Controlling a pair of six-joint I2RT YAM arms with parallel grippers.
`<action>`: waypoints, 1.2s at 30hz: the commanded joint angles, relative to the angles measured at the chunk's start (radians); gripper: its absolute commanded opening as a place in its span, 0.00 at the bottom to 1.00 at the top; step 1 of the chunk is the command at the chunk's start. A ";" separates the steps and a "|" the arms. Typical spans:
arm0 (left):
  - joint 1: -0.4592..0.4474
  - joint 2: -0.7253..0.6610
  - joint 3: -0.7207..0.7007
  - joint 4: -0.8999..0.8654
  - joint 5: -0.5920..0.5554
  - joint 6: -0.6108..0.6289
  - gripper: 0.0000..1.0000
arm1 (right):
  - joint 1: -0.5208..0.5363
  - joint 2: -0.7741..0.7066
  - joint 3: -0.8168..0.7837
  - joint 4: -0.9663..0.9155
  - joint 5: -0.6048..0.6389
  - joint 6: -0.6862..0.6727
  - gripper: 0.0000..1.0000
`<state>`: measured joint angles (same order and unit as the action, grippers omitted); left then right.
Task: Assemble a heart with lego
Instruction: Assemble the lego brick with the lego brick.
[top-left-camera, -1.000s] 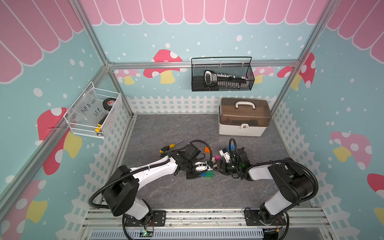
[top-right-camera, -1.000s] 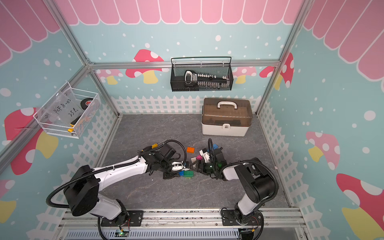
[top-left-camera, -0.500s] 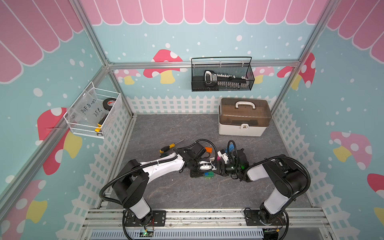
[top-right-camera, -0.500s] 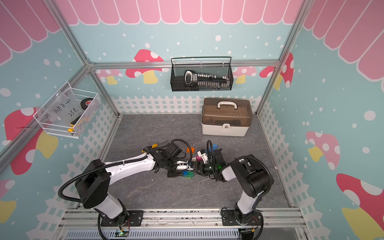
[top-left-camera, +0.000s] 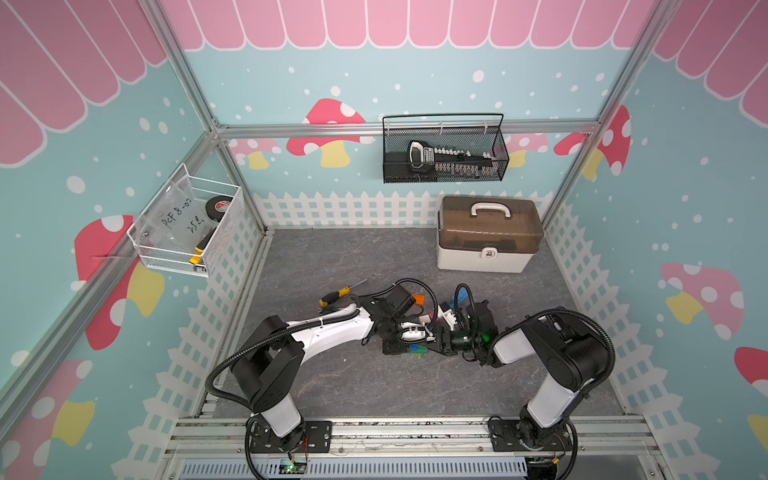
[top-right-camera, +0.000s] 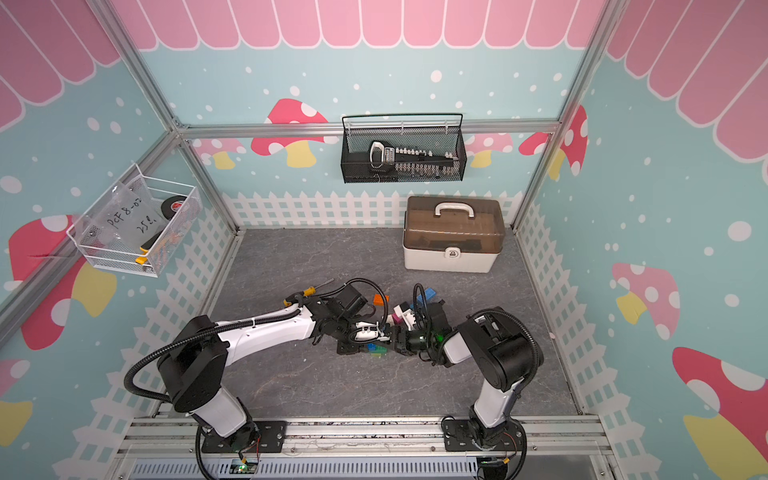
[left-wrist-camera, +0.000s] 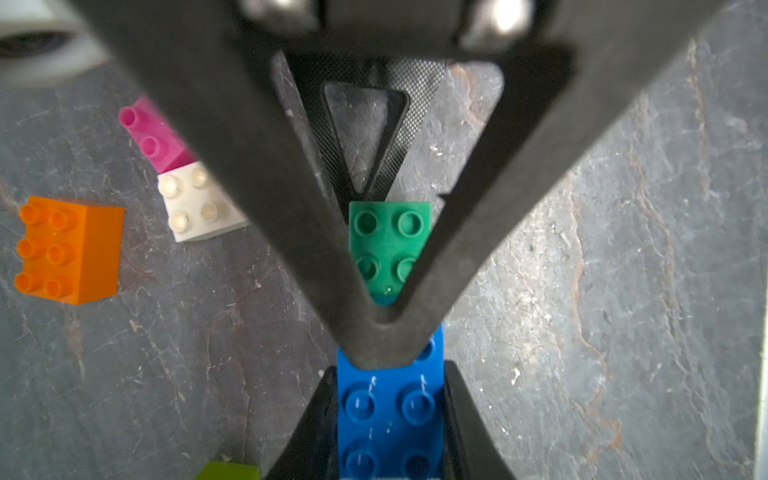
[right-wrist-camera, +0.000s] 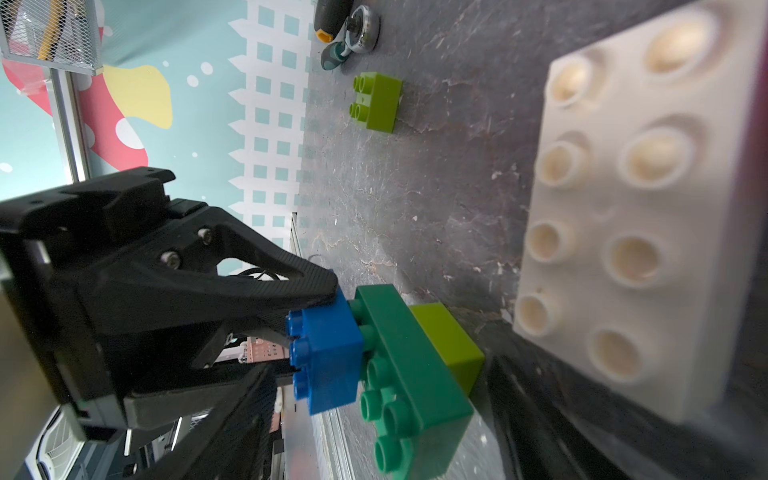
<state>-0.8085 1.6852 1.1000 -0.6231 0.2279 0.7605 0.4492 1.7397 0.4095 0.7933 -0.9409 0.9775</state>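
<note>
A small piece of the heart is found near the middle of the grey mat, a little closer to its front edge. Three bricks are joined in steps, with all bumps pointing up. A blue brick is on top, a dark green brick is under it, and a lime brick is at the bottom. The long side of the piece is laid across the mat, from the left edge toward the right edge. The green end is pointed at the right arm. Whether the lime brick touches the mat cannot be told.

The blue brick is squeezed tight by the left gripper, with black fingers pressed on its two long sides. The right gripper is seen just beside the green end. It is mostly covered by cables in both top views, so open or closed cannot be told.

In the left wrist view the join of blue and green is hidden by a wide black V-shaped part. The blue brick is cut off by the picture's edge.

Loose bricks are spread toward the back edge. An orange brick is seen alone. A pink brick and a white brick are touching and partly covered. A second blue brick is seen too. Another lime brick is seen near a yellow-handled screwdriver. In the right wrist view the white brick is shown very close and blurry.
</note>
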 joint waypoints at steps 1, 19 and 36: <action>-0.007 0.018 -0.005 -0.022 0.012 0.036 0.00 | 0.019 0.062 -0.013 -0.153 0.036 -0.011 0.78; 0.047 0.015 -0.062 -0.040 0.018 0.077 0.00 | 0.016 0.100 0.008 -0.329 0.130 -0.070 0.66; 0.042 -0.030 -0.077 -0.017 0.006 0.013 0.00 | 0.011 0.041 0.049 -0.339 0.087 -0.074 0.80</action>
<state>-0.7715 1.6691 1.0561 -0.5892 0.2623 0.7795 0.4599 1.7557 0.4877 0.6464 -0.9760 0.9051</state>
